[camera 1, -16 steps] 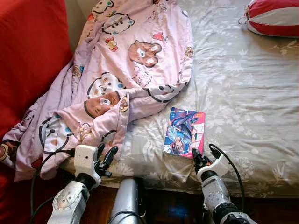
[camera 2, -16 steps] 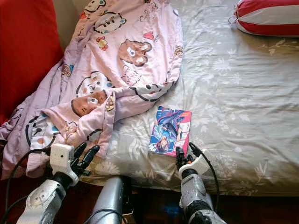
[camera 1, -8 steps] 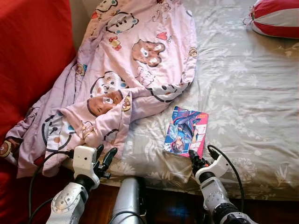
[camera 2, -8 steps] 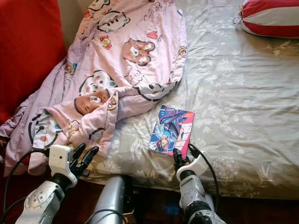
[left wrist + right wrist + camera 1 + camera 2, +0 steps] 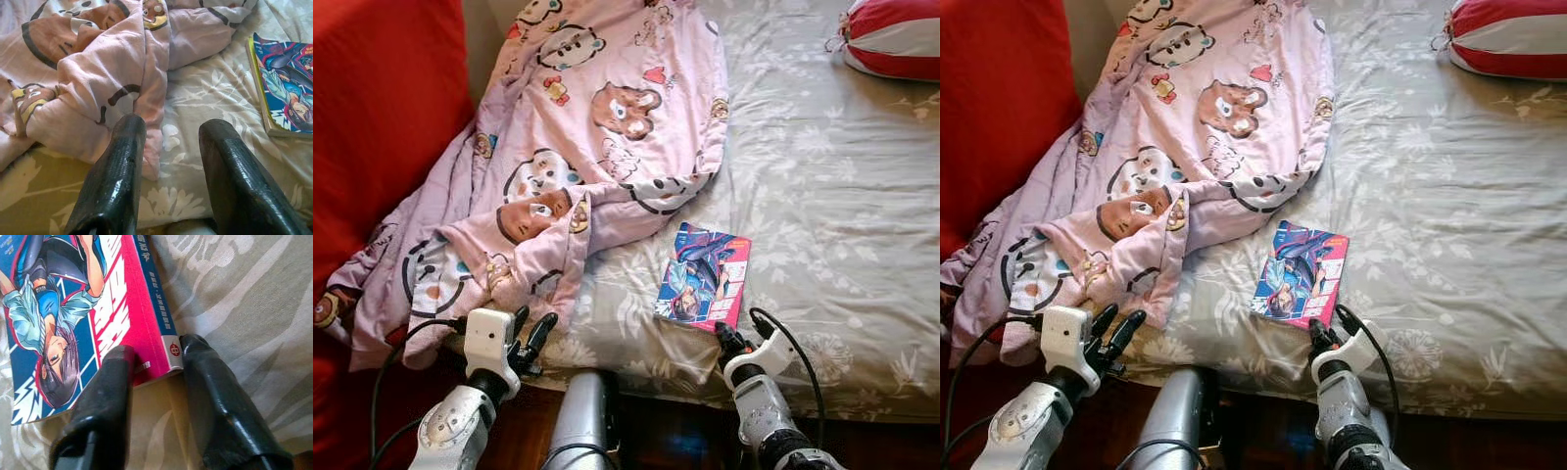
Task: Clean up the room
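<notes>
Right gripper (image 5: 154, 355) straddling the near corner of the one comic book (image 5: 703, 276) on the bed (image 5: 822, 196).

Its fingers are parted, one on the cover, one beside the spine. The book lies flat, long axis running away from the robot, just right of the single pink cartoon blanket (image 5: 578, 147). Left gripper (image 5: 168, 147), fingers spread, holding nothing, hovers at the blanket's near edge. One red-and-white pillow (image 5: 891, 39) lies well beyond the book.
</notes>
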Available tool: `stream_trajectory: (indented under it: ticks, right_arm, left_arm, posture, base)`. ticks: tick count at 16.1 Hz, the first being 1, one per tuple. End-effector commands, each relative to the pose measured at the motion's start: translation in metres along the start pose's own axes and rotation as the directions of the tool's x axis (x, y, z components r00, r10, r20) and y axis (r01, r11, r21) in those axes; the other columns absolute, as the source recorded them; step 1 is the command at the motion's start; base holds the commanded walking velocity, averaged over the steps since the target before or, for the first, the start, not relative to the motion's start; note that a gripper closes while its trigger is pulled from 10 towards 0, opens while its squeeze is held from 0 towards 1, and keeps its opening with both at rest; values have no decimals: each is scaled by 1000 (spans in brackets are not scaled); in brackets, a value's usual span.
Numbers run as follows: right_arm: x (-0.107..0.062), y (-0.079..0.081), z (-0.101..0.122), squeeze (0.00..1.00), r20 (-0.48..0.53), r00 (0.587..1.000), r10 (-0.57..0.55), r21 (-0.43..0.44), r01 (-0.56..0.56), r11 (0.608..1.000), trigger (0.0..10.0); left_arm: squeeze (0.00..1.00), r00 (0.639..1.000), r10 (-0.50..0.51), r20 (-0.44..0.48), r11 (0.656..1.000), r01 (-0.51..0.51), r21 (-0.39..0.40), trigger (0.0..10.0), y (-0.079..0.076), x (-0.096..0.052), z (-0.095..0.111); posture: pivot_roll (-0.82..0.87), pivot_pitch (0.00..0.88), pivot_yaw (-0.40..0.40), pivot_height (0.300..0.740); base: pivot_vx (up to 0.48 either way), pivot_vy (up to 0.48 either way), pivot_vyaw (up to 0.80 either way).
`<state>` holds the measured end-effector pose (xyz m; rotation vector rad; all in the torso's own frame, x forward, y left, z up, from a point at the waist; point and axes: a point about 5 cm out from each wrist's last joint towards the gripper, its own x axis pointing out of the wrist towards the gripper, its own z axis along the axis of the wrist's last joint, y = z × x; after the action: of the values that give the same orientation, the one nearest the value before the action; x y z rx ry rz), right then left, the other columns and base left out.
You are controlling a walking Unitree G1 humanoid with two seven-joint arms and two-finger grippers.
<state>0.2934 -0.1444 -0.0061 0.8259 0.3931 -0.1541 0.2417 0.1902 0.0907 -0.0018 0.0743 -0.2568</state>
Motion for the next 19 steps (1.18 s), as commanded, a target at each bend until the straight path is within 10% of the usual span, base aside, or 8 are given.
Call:
stream_trajectory:
  ticks: [1,19]
  right_arm:
    - [-5,-3,-16,0,-44,999,-21,-3,21,1000,0]
    - [-3,5,53,0,233,957,174,-381,-75,922,0]
  left_arm:
    - [0,998,16,-55,1000,-15,7,10000,6,-7,-11]
    - [0,990,107,-93,994,-110,-27,10000,3,42,-48]
  posture:
    - [194,253,161,613]
    - [67,0,38,613]
  base:
    - [0,0,0]
    - [0,0,0]
